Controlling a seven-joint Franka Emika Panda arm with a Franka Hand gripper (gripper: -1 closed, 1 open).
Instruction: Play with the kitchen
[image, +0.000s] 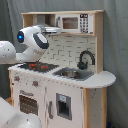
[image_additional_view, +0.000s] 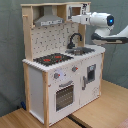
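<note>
In the second exterior view the kitchen (image_additional_view: 62, 65) stands upright on a wooden tabletop (image_additional_view: 100, 107), its long axis vertical. Reading across its front from the second exterior view's left: the grey hood (image_additional_view: 48, 20) sits at about 11 o'clock, above the red-ring stove (image_additional_view: 52, 59); the oven door (image_additional_view: 64, 96) lies below at about 6 o'clock; the black faucet (image_additional_view: 74, 39) arches over the sink (image_additional_view: 80, 50) near the centre; and the upper cabinet (image_additional_view: 75, 10) is at about 1 o'clock. The gripper (image_additional_view: 80, 19) reaches in from the second exterior view's right, just below that upper cabinet and in front of it, above the faucet. I cannot tell whether the jaws are spread or closed. The likely next move turns on this: the cabinet front lies behind and just above the jaws, roughly at 12 o'clock from them, with the sink at 6 o'clock below. In the first exterior view a microwave panel (image: 74, 22) shows there; no lettering is readable.
</note>
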